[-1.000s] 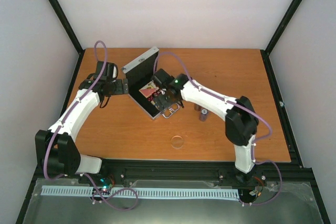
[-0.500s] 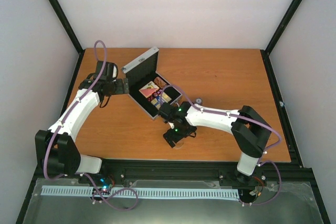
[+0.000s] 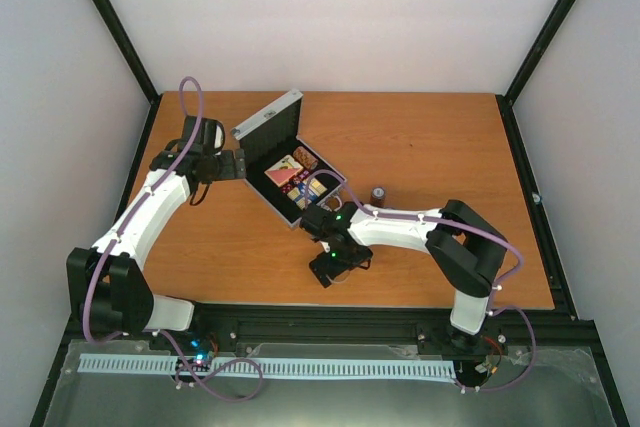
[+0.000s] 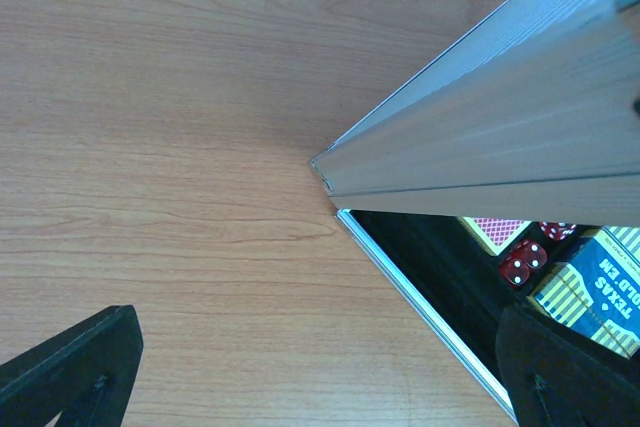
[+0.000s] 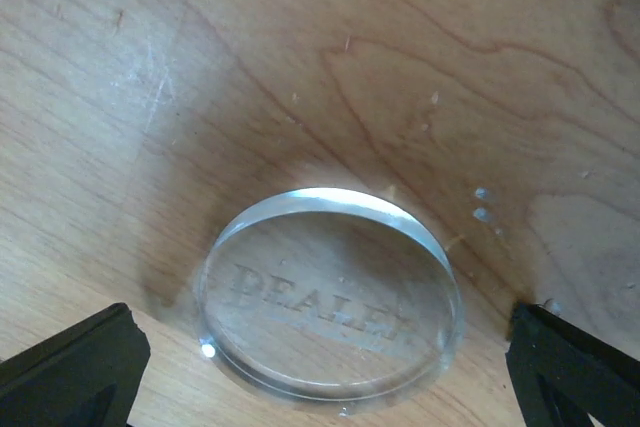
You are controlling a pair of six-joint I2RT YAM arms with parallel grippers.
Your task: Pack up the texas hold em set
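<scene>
Right gripper (image 5: pixel 322 372) spread wide, empty, straddling clear round "DEALER" disc (image 5: pixel 330 292), flat on table at lower centre of wrist view. Risk: thin slick rim slipping from pads, skidding away from open silver aluminium case (image 3: pixel 296 183).

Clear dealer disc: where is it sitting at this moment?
Right wrist view: the clear disc lies flat on the table between the fingers of the open right gripper. From above, that gripper covers it, nearer the front edge than the open case.
</scene>
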